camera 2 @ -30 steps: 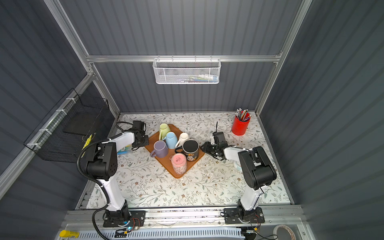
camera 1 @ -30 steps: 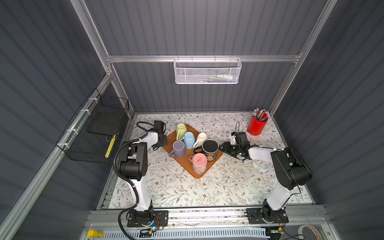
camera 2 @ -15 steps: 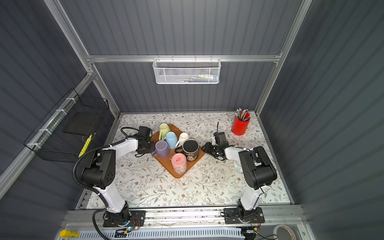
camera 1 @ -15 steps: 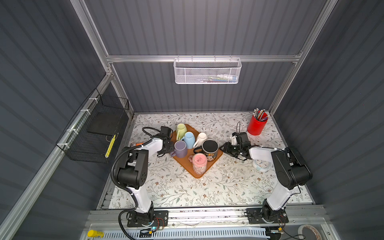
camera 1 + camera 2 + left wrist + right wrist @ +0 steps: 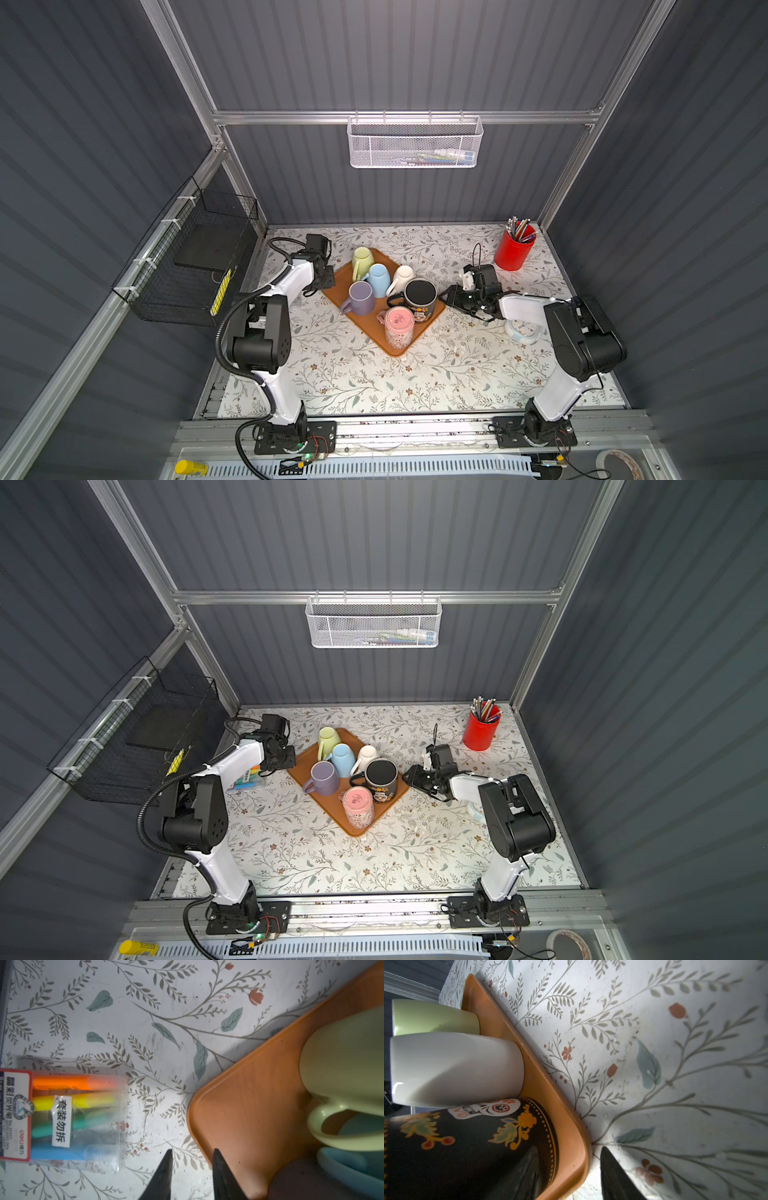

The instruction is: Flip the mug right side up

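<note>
Black skull mug (image 5: 420, 297), upside down, sits just beside the right gripper (image 5: 445, 299), its half-open jaws straddling the tray (image 5: 571, 1130) rim; left gripper (image 5: 192, 1151), slightly parted, is farther.

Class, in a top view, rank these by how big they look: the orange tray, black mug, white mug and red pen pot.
1. orange tray, clearly the largest.
2. black mug and red pen pot: they look about alike, so I won't rank one above the other.
3. white mug, the smallest.
</note>
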`<state>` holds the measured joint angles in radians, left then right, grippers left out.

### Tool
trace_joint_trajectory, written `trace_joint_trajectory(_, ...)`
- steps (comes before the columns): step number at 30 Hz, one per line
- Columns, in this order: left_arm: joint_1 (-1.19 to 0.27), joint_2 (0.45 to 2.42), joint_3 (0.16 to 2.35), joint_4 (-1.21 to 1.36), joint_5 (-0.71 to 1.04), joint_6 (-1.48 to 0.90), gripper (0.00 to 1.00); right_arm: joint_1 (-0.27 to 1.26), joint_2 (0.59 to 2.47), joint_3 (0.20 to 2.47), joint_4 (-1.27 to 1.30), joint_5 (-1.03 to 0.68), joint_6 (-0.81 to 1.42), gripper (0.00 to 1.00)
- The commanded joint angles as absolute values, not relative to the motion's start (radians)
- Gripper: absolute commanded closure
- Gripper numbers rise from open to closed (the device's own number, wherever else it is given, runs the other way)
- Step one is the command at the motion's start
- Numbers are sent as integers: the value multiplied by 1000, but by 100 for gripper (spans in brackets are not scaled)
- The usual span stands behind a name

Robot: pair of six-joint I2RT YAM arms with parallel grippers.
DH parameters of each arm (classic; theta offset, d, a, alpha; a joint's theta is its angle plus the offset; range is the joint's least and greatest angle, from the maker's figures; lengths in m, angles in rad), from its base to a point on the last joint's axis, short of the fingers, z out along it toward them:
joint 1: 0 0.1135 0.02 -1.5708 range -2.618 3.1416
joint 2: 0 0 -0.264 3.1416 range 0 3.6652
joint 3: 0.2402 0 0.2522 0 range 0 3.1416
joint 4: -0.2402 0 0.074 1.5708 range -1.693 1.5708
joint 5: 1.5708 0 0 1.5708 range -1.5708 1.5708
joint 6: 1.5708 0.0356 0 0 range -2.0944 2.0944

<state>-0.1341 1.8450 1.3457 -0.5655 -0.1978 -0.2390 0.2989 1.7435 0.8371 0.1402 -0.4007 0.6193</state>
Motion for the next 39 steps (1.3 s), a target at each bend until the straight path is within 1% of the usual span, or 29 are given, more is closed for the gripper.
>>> trace_joint_trajectory(1,-112,1913,1387,-627,-189,-186,66,296,1725,839,105,-410,597,54)
trace_joint_trajectory(4,-106,1961,1432,-626,-175,-161,66,296,1730,841,104,-412,593,57)
trace_joint_trajectory(10,-95,2034,1501,-641,-170,-153,67,296,1742,843,105,-422,594,59)
trace_joint_trajectory(14,-87,2059,1514,-640,-156,-157,71,296,1749,845,107,-433,597,60)
trace_joint_trajectory(23,-76,2078,1471,-596,-95,-175,82,296,1767,865,82,-427,589,63)
trace_joint_trajectory(28,-71,2082,1447,-579,-76,-176,85,296,1773,879,54,-409,585,63)
trace_joint_trajectory(32,-68,2082,1431,-563,-56,-185,89,296,1788,897,30,-391,585,64)
trace_joint_trajectory(36,-67,2080,1422,-552,-39,-196,92,296,1825,928,18,-390,589,65)
trace_joint_trajectory(39,-68,2076,1404,-541,-32,-208,93,296,1861,952,8,-393,598,67)
